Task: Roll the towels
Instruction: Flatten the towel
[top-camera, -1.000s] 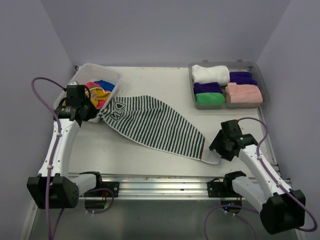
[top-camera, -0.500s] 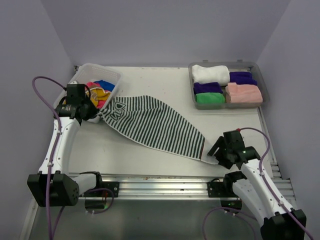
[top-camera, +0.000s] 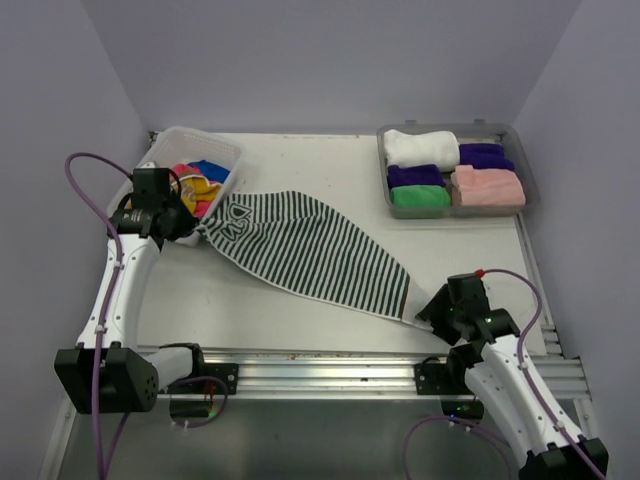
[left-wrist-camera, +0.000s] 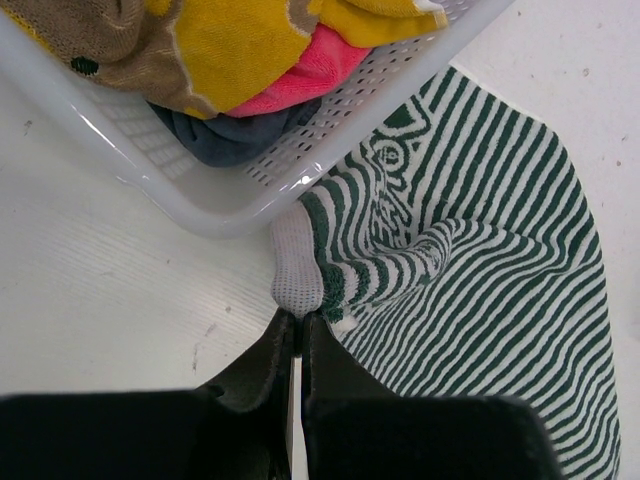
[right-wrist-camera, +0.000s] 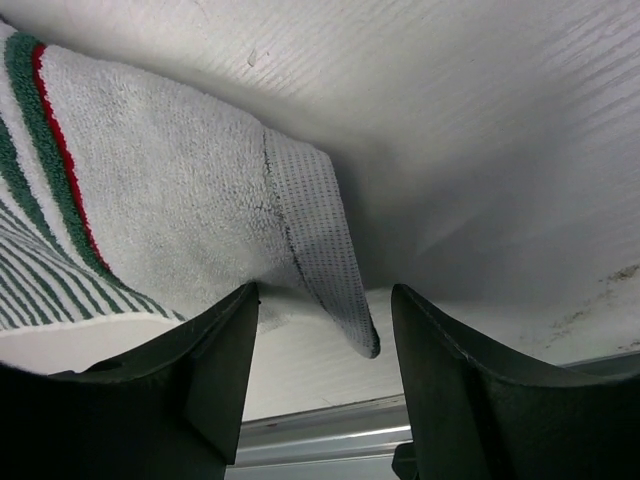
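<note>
The striped towel (top-camera: 310, 250) lies spread and slanted across the table (top-camera: 300, 160), stretched between our two grippers. Our left gripper (left-wrist-camera: 298, 325) is clamped shut on the towel's white hemmed corner, which pokes out just ahead of its fingertips and sits hard against the outer wall of the white lattice basket (left-wrist-camera: 190, 200). The cloth bunches into a small pucker just beyond that pinch. Our right gripper (right-wrist-camera: 322, 310) stands partly open and holds nothing. The towel's opposite white corner curls into the gap between its fingers, with the red and green edge stripes off to the gripper's left. We cannot tell whether either pad touches the cloth yet.

We judge the step in hand to be taking this second corner, so the towel can be drawn flat before rolling. To do it well, we should close only once the meshed hem sits well inside the pads. The grip should take the single layer and none of the table. A gentle pull away from the left gripper, kept low, should smooth out the pucker. A hard pull risks slipping the left pinch or dragging the basket. The rolled towels (top-camera: 455, 170) in the grey tray (top-camera: 520, 140) lie well beyond the right gripper, out of our way.
</note>
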